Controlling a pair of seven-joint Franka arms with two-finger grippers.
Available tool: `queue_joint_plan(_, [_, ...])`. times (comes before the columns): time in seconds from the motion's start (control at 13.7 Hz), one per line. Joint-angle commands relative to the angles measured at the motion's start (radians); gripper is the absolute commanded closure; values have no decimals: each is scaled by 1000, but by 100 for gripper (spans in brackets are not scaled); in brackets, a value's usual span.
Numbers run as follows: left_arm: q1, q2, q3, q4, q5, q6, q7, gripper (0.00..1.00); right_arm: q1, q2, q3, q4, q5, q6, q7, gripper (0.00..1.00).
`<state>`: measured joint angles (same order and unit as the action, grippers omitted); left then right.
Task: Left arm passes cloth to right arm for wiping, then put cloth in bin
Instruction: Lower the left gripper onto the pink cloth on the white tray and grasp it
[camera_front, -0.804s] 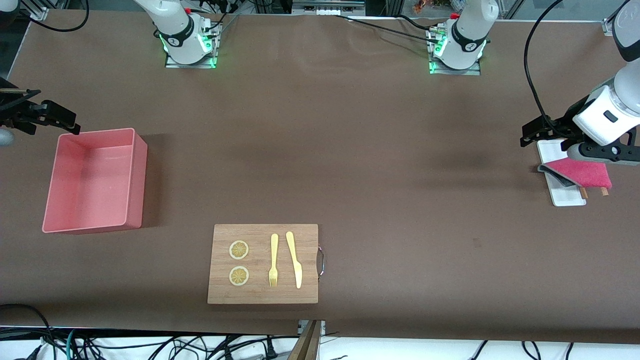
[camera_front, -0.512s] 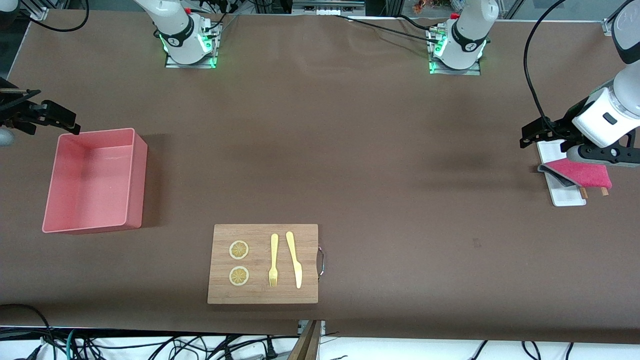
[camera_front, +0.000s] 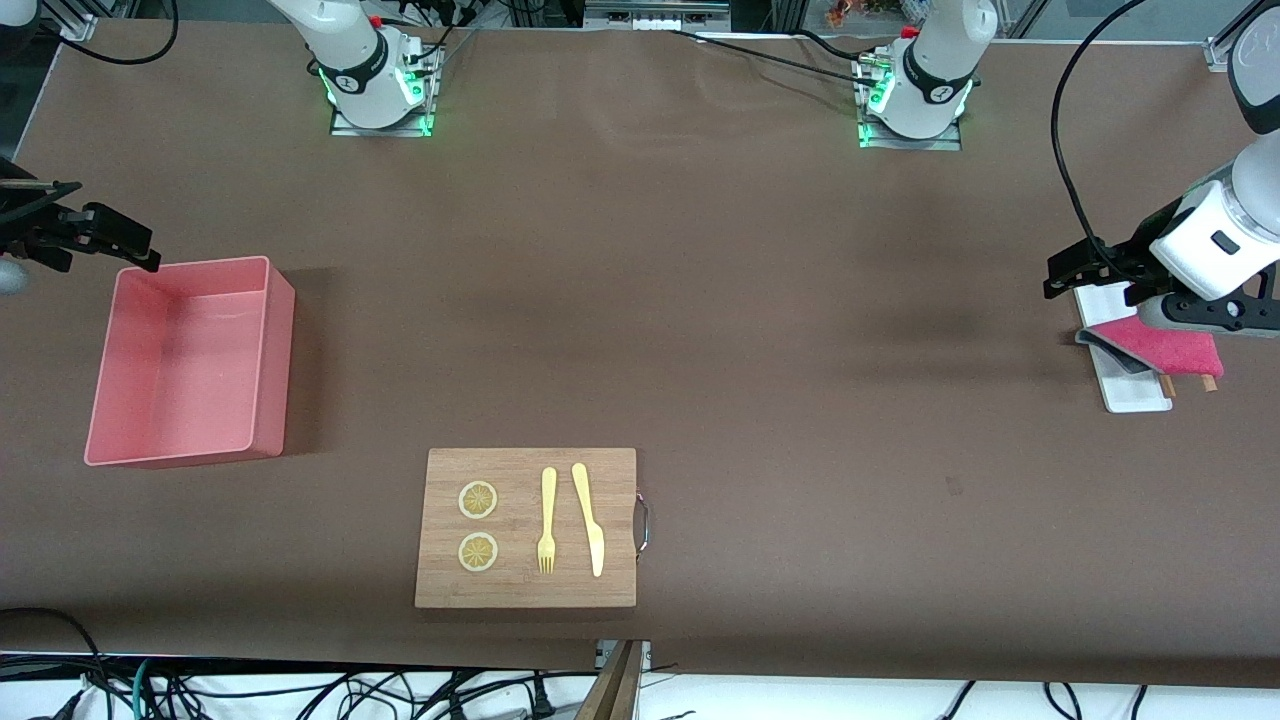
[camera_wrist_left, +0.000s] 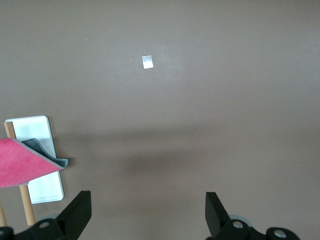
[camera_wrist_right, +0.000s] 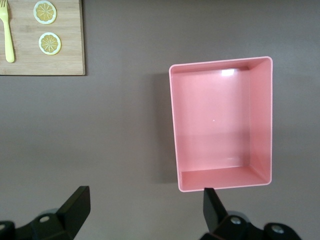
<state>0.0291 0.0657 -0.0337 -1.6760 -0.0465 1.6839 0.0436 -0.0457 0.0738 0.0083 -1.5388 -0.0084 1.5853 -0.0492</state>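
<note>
The crimson-pink cloth (camera_front: 1160, 345) lies draped over a small white tray (camera_front: 1135, 392) and two wooden sticks (camera_front: 1168, 384) at the left arm's end of the table. It also shows in the left wrist view (camera_wrist_left: 22, 162). My left gripper (camera_front: 1062, 272) hangs open and empty over the table just beside the tray, and its jaws (camera_wrist_left: 147, 215) frame bare table. My right gripper (camera_front: 120, 235) is open and empty over the table by the pink bin's (camera_front: 275, 360) farther corner. The bin (camera_wrist_right: 172, 125) is empty.
A wooden board (camera_front: 525, 590) with two lemon slices, a yellow fork and a yellow knife lies near the table's front edge; its corner shows in the right wrist view (camera_wrist_right: 65, 62). A small white tag (camera_wrist_left: 147, 61) lies on the table.
My left wrist has hardly moved. The cloth, the bin and the right arm have not moved.
</note>
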Motion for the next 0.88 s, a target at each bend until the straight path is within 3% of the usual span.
queue_joint_plan(0.0, [2, 17, 2, 33, -4, -24, -1, 0, 6, 18, -5, 39, -2, -8, -15, 0])
queue_joint_plan(0.51, [2, 22, 3, 19, 4, -44, -4, 0, 4, 18, -7, 39, -2, -7, -15, 0])
queue_joint_plan(0.8, [-12, 35, -8, 21, 157, -46, 4, 0, 4, 18, -7, 39, -2, -7, -15, 0])
